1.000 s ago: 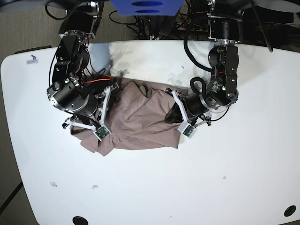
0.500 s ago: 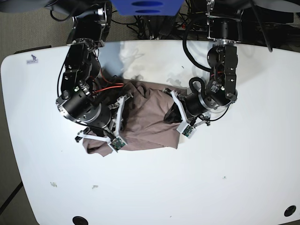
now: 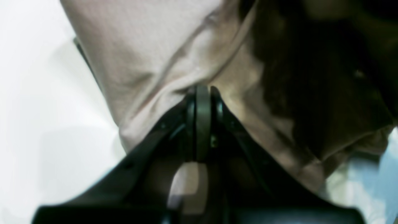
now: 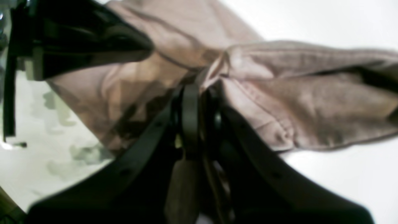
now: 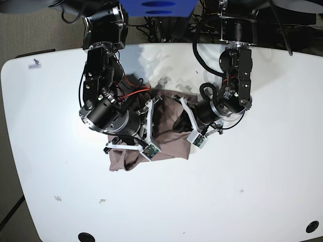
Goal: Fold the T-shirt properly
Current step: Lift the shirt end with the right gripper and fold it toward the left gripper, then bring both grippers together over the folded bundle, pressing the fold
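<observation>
Since a second ago the right tool (image 5: 132, 136) has travelled across the worktop (image 5: 262, 171) toward the left one, dragging its side of the T-shirt (image 5: 166, 133) with it; the cloth, then spread wide, is now bunched into a narrower heap between the two arms. The left tool (image 5: 187, 123) has barely shifted.

Right tool: jaws pressed nearly together, pinching a seamed edge of the T-shirt (image 4: 279, 93). Left tool: jaws fully together on a fold of the T-shirt (image 3: 161, 62), with fabric fanning out from the pinch point.

T-shirt location: middle of the white worktop, crumpled, a loose flap trailing toward the near edge under the right arm.

View differences: the base view gives both arms and the whole heap, but the arm bodies hide both pinch points. The right wrist view shows the right tool (image 4: 199, 90) and the stitched hem it grips, plus a dark arm part at upper left. The left wrist view shows the left tool (image 3: 202, 93) biting the fold, with the cloth falling into deep shadow at right.
</observation>
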